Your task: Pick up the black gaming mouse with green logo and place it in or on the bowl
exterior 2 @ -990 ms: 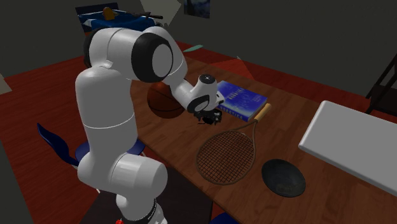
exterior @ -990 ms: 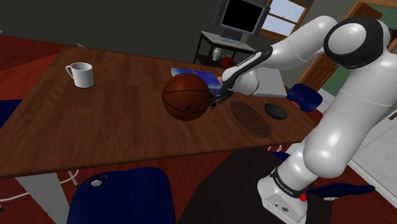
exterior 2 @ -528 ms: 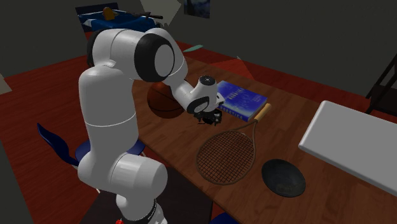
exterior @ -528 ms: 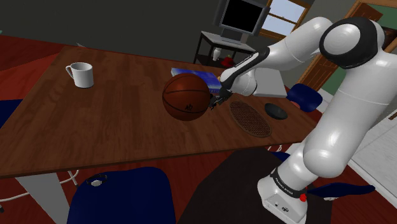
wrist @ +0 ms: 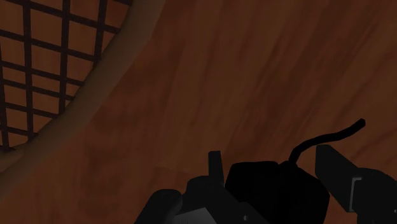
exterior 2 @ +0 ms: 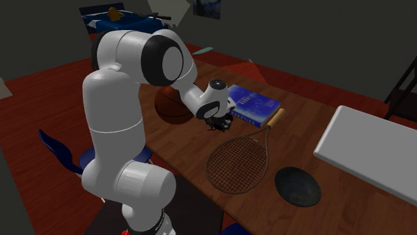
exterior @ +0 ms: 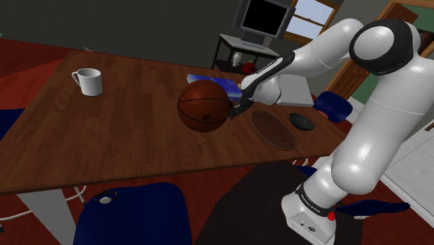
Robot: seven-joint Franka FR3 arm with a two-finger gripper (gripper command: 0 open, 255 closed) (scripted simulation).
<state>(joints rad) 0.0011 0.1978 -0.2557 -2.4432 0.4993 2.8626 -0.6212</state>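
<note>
Almost nothing has shifted over the last second: the arm's elbow has rolled a little, and the gripper (exterior: pixel 236 111) hangs at the same spot just above the bench (exterior: pixel 104 139), between the basketball (exterior: pixel 203 104) and the racket (exterior 2: pixel 234 163). In the wrist view the fingers (wrist: pixel 337 175) pinch the black mouse (wrist: pixel 273 191) from both sides, its cable curling free behind it; no green logo is visible.

The step in hand looks like the carry. The dark, shallow bowl (exterior 2: pixel 298 185) lies on the bench past the racket's head, well apart from the gripper. A good carry keeps the squeeze firm, gains enough height to clear the racket's frame, and watches that the loose cable does not snag the strings. Centring over the bowl and letting go low should stop the mouse sliding off its shallow rim.
</note>
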